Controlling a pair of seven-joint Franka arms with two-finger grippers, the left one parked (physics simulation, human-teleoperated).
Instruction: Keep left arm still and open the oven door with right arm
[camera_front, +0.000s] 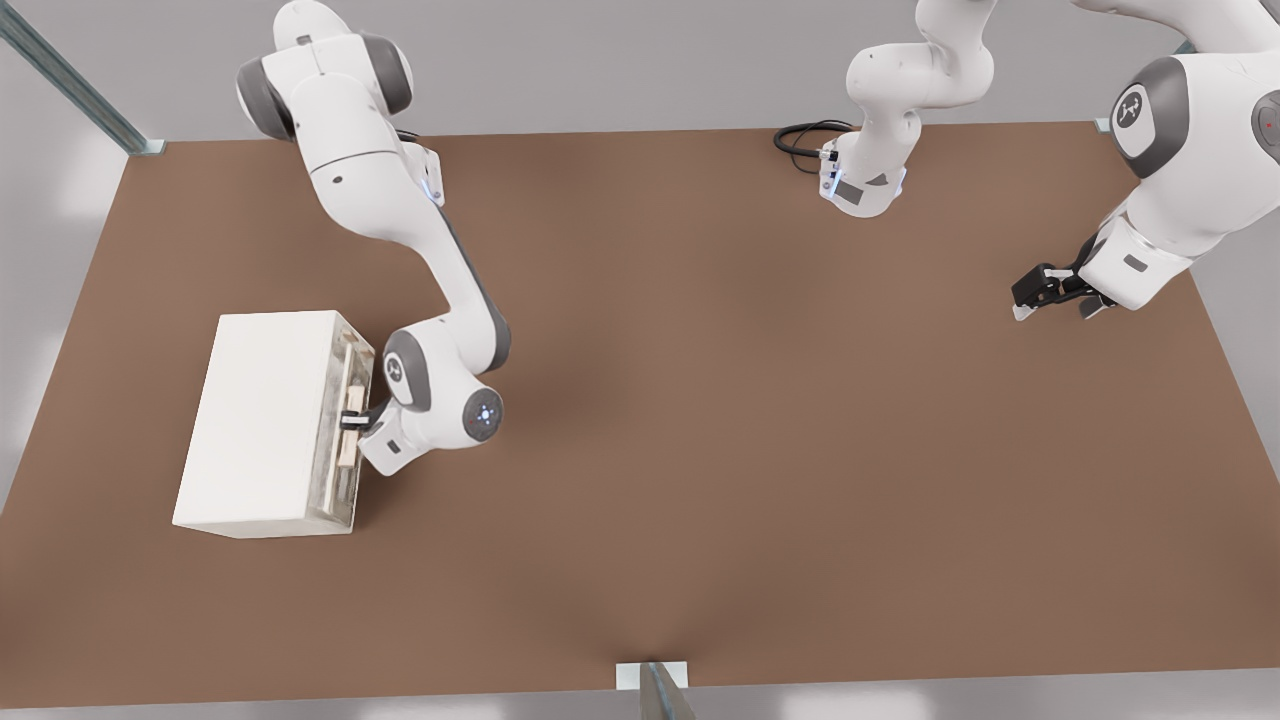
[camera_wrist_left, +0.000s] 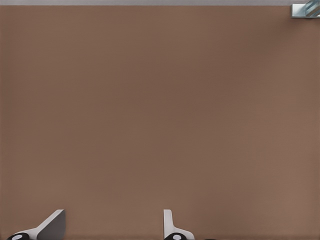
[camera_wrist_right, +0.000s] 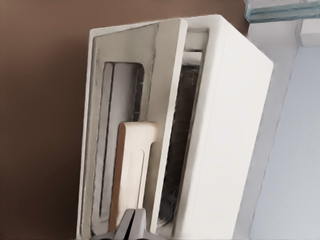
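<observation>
Your pincer (camera_front: 352, 420) is pinched shut on the handle (camera_front: 347, 425) of the oven door (camera_wrist_right: 165, 100), which is open just a crack. The oven (camera_front: 262, 420) sits on the brown surface (camera_front: 700, 450). Pull back slowly and keep your grip tight.

The right arm (camera_front: 400, 215) reaches down over the oven (camera_front: 262, 425), and its gripper (camera_front: 352, 420) sits at the door handle (camera_wrist_right: 131, 175), whose lower end runs off the right wrist view's edge. Only the fingertips (camera_wrist_right: 131, 227) show there (pressed close together, the rest cut away). The oven door (camera_wrist_right: 135, 115) stands slightly ajar; the cavity behind it stays dark, its contents unreadable. In the front view the wrist hides part of the door.
</observation>
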